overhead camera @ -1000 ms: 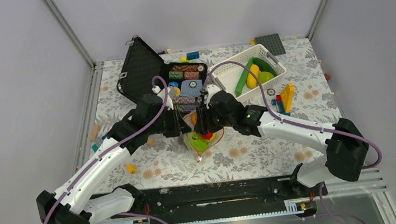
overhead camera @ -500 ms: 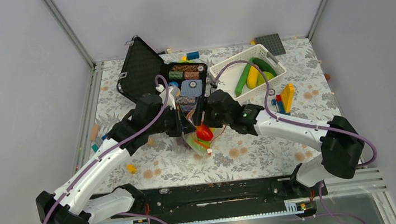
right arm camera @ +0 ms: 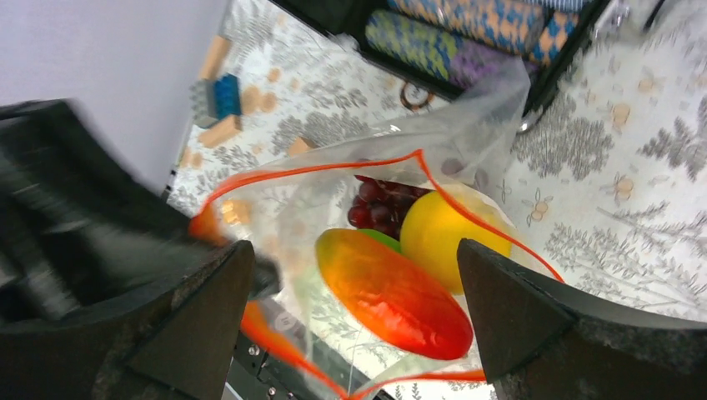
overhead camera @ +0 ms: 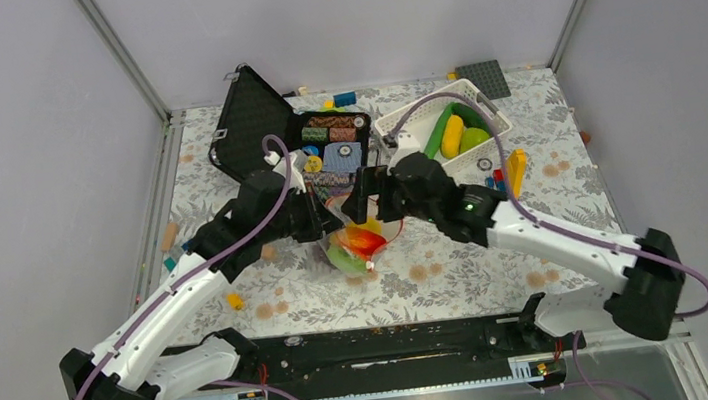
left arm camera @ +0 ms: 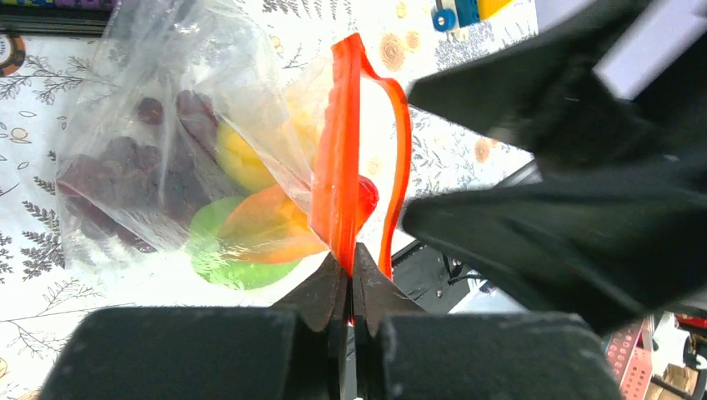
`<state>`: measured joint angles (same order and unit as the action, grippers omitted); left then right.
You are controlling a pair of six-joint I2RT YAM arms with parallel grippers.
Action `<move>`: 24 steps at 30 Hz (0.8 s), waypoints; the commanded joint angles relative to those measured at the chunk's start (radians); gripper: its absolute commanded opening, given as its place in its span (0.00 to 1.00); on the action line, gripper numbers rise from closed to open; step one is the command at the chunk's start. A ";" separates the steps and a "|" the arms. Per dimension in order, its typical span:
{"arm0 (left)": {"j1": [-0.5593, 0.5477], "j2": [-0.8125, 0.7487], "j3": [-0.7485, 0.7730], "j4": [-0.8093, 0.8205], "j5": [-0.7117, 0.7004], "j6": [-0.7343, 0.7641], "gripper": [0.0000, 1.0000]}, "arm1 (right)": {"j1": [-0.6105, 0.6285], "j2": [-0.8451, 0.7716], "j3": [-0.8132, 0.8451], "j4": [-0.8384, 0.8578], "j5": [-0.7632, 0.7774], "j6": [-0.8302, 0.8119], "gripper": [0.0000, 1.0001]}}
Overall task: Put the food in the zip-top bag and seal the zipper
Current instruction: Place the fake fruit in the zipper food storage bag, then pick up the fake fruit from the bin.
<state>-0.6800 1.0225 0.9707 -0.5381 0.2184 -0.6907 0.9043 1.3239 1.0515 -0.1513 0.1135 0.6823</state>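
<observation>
From above, the clear crinkly zip-top bag [overhead camera: 356,247] sits near the middle of the flower-patterned table [overhead camera: 498,264], its mouth lifted. The left gripper [overhead camera: 326,225] meets it from 9 o'clock and the right gripper [overhead camera: 369,208] hangs over it from 1 o'clock. An open black case of patterned chip stacks [overhead camera: 328,142] lies at the bag's 12 o'clock. A white lattice basket [overhead camera: 401,136] stands at 2 o'clock.

In the left wrist view, the left jaws are pressed together at 6 o'clock on the thin red-orange zipper strip [left arm camera: 340,167], holding the bag's mouth up. The strip's other side bows away towards 3 o'clock, so the mouth gapes. Through the plastic show dark purple grapes [left arm camera: 108,175] at 9 o'clock, a yellow round fruit [left arm camera: 242,158], a green piece [left arm camera: 213,254] and a red-orange mango [left arm camera: 267,229].

In the right wrist view, the right jaws stand spread wide at 8 and 4 o'clock with nothing gripped. Directly beneath them is the open mouth. The mango lies uppermost inside, with the yellow fruit at its 1 o'clock and the grapes at its 12 o'clock.
</observation>
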 commanded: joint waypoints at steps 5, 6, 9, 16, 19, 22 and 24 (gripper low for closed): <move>0.015 -0.004 0.017 0.020 -0.091 -0.022 0.00 | -0.006 -0.201 0.013 -0.074 0.158 -0.253 1.00; 0.016 -0.004 0.018 0.015 -0.093 -0.020 0.00 | -0.025 -0.189 0.036 -0.120 0.198 -0.254 1.00; 0.016 -0.006 0.016 0.012 -0.091 -0.010 0.00 | -0.152 -0.128 0.108 -0.209 0.155 -0.233 1.00; 0.016 -0.024 -0.010 0.042 -0.071 0.002 0.00 | -0.384 0.145 0.320 -0.262 0.171 -0.322 1.00; 0.017 -0.030 -0.021 0.051 -0.069 0.005 0.00 | -0.452 0.295 0.436 -0.274 0.178 -0.349 1.00; 0.016 -0.034 -0.023 0.054 -0.073 0.003 0.00 | -0.510 0.468 0.583 -0.334 0.183 -0.366 1.00; 0.016 -0.039 -0.029 0.065 -0.072 0.001 0.00 | -0.539 0.561 0.699 -0.385 0.207 -0.369 1.00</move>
<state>-0.6689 1.0145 0.9504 -0.5426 0.1562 -0.7040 0.4221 1.7496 1.5719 -0.4351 0.2562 0.3565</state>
